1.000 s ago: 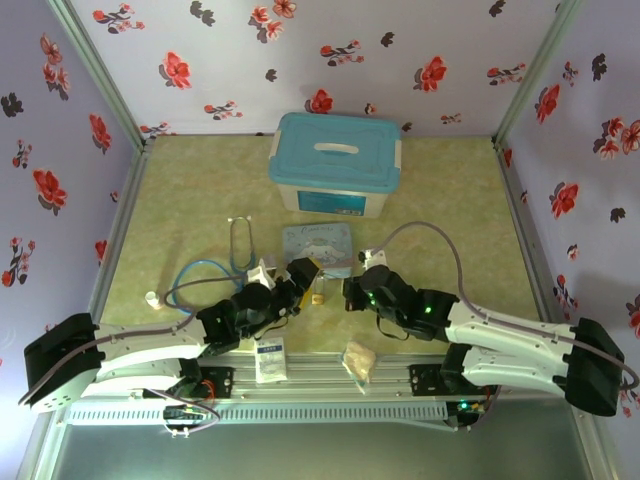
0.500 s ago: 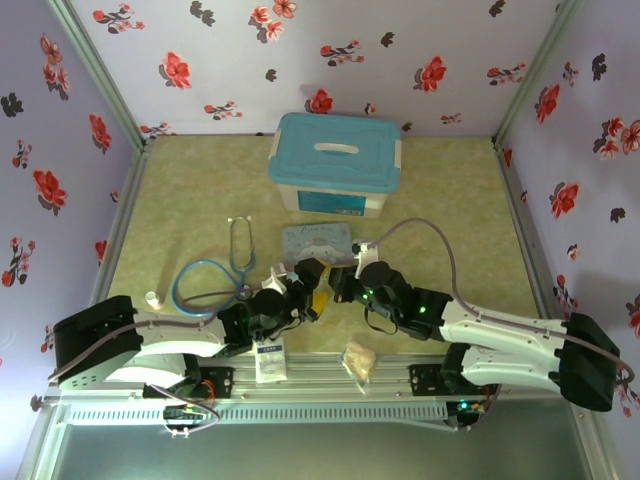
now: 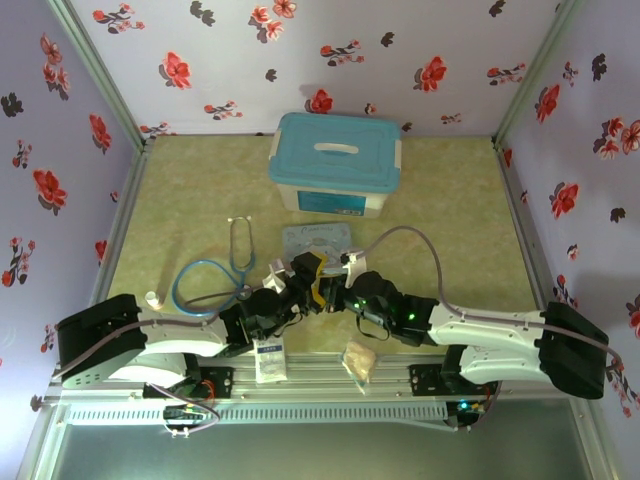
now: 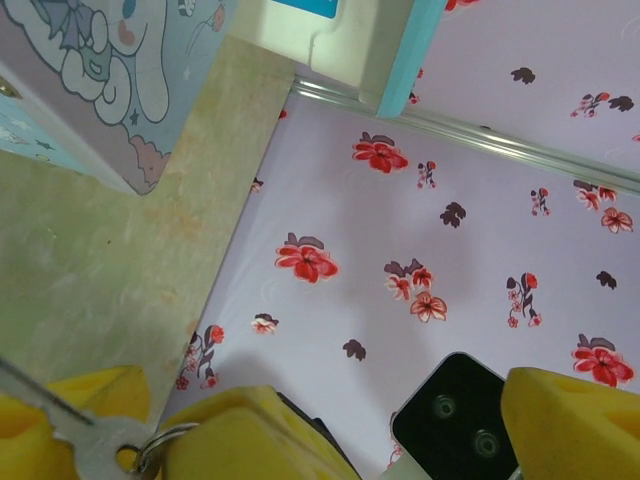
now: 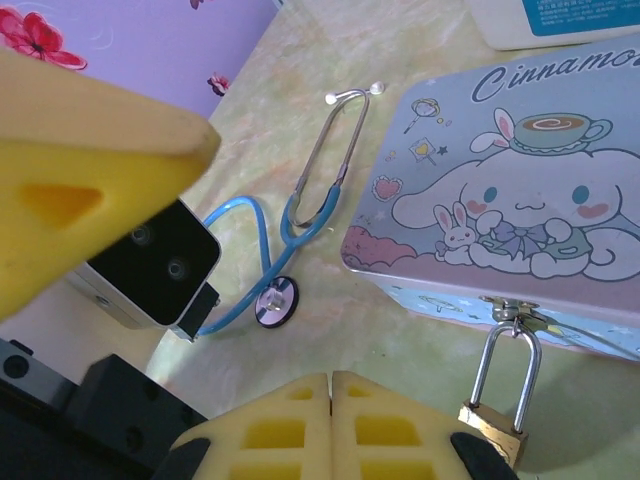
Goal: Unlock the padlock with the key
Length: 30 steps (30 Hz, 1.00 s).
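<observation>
Within the last second the two arms have come together. The right gripper has its yellow pads pressed together. The left gripper, which stood apart from it, now has its fingers spread wide around them. The key lies close beside one finger of the left gripper, its ringed head between yellow pads; which gripper really pinches it I cannot tell. Just ahead and right of the right gripper's tips hangs the padlock, with its shackle closed on the clasp of the tin. Probably the key is being handed over or steadied, so the unlocking is not yet begun. Farther off, left of those tips, lies a stethoscope.
</observation>
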Tool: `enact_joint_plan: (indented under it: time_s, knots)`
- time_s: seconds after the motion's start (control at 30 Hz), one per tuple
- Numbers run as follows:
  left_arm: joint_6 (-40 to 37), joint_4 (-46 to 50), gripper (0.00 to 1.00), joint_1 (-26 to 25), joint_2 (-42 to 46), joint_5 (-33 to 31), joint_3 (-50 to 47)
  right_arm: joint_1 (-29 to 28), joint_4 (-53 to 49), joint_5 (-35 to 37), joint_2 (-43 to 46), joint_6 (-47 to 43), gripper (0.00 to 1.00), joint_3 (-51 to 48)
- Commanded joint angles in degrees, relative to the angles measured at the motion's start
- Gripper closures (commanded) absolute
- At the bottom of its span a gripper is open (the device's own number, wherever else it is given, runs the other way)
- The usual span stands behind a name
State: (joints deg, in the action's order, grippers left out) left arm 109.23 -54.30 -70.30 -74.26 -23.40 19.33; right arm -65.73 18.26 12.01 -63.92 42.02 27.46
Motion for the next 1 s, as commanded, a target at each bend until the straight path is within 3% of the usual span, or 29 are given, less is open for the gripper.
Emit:
enact_joint_plan:
  time_s: [0.0, 0.27, 0.4, 0.63, 0.73, 0.87, 0.97]
  knots:
    - [-1.9, 2.5, 0.15, -0.3, 1.8, -1.4, 0.7, -0.3, 1.0, 0.0, 2.4, -0.6, 1.0, -0.9]
    - [-4.6, 6.1, 0.3, 0.0, 2.6, -1.7, 1.5, -0.2, -6.1, -0.3, 7.3, -2.9, 1.0, -0.6]
    - [-7.3, 1.8, 0.45, 0.4, 0.3, 0.4, 2.1, -0.1, -6.9, -0.5, 6.6, -2.5, 1.0, -0.5]
    - [-9.2, 2.2, 0.71, 0.5, -0.6, 1.9, 2.8, 0.0, -8.3, 0.7, 7.8, -2.3, 1.0, -1.1]
    - [-10.4, 4.8, 0.74, 0.6, 0.3, 1.7, 3.1, -0.1, -11.0, 1.9, 9.7, -2.9, 1.0, -1.1]
    - [-11.6, 6.3, 0.87, 0.7, 0.7, 1.5, 3.3, 0.3, -11.3, 1.2, 11.2, -3.4, 0.99, -1.6]
    - [-13.2, 7.5, 0.88, 0.9, 0.7, 1.4, 3.8, 0.3, -12.2, 1.3, 11.4, -3.4, 0.99, -1.4]
